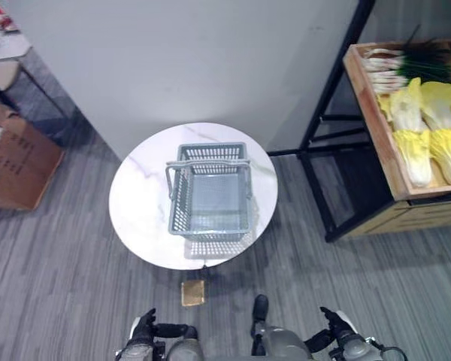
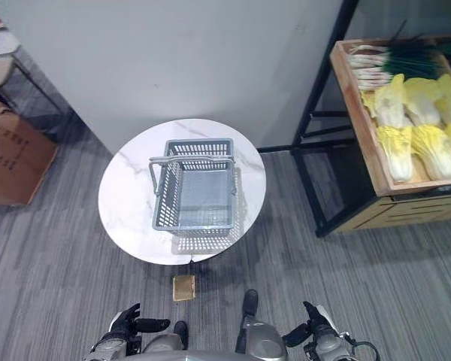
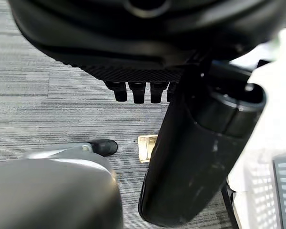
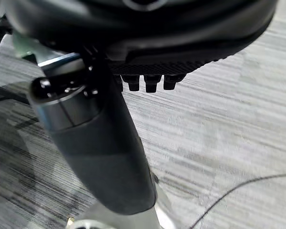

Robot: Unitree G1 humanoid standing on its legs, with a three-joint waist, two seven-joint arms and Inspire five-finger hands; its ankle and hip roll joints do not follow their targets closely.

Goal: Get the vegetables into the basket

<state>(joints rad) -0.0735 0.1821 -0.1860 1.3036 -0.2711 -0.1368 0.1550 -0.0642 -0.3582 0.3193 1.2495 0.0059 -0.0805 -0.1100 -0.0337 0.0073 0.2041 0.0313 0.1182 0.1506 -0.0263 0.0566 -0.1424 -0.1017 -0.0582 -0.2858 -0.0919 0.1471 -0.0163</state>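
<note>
Your cabbages [image 1: 428, 131] lie in the crate [image 1: 376, 139], far right of both hands, long axes running toward you. Left hand [image 1: 144, 328] and right hand [image 1: 338, 325] hang relaxed, holding nothing (basket [image 1: 209, 192] on the table [image 1: 139, 203]).

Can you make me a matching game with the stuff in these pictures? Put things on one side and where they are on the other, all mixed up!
Things:
1. grey basket
2. yellow cabbages
3. cardboard box
4. small tan block

Places:
A. on the floor just in front of the round table
B. in the wooden crate on the robot's right
C. on the white round table
D. on the floor at the robot's far left

Pairs: 1-C, 2-B, 3-D, 4-A
</note>
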